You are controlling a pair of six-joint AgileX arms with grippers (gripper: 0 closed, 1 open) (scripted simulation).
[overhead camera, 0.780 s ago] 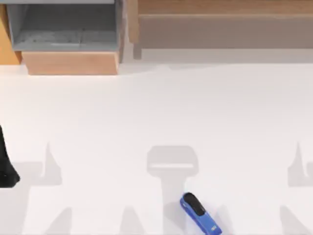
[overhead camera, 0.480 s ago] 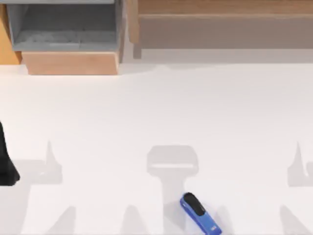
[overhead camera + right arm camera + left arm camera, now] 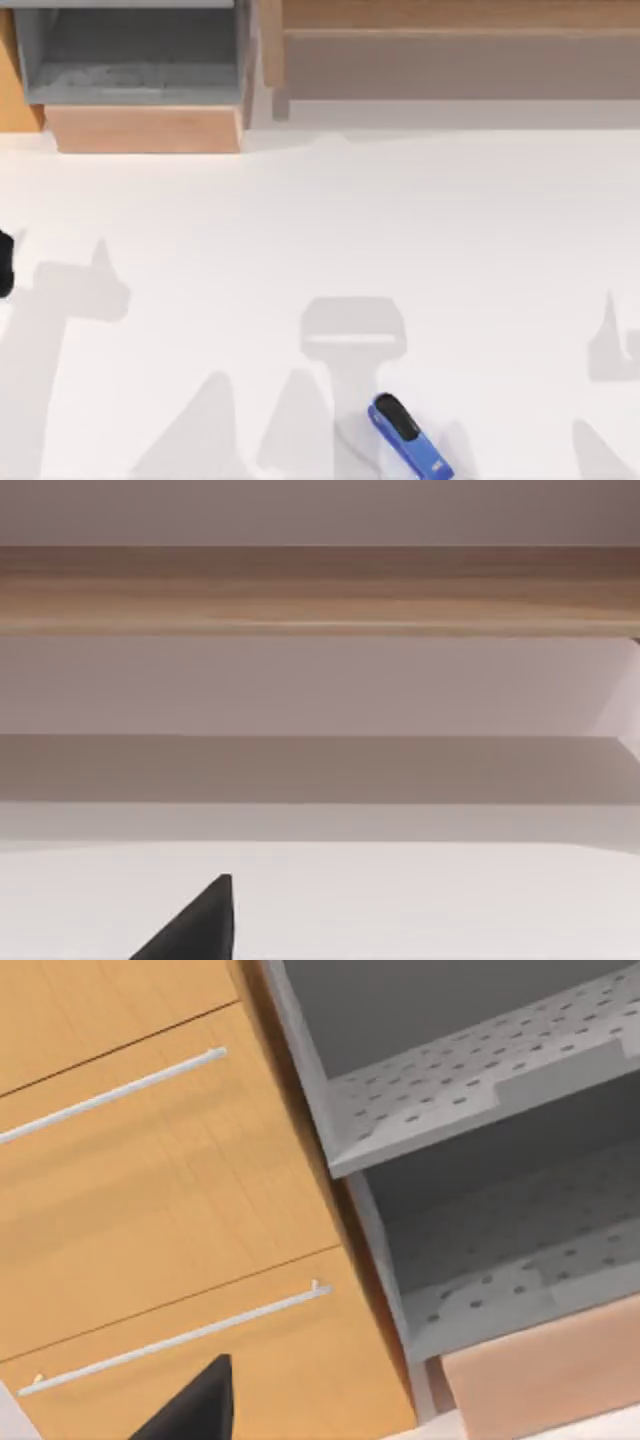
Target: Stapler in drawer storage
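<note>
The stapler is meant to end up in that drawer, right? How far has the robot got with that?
Barely started. Done: nothing yet; the drawers at the table's far left are all shut. In hand: the left arm sits at the table's left edge, its wrist camera facing the cabinet; neither gripper holds anything. Left: the stapler lies untouched on the table near the front edge, so opening the drawer, picking the stapler up, carrying it and dropping it in remain.

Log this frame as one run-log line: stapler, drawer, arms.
stapler: on table, near edge, untouched | drawer: closed, top-left, inside not visible | left arm: at table's left edge, facing cabinet | stage: pre-grasp
</note>
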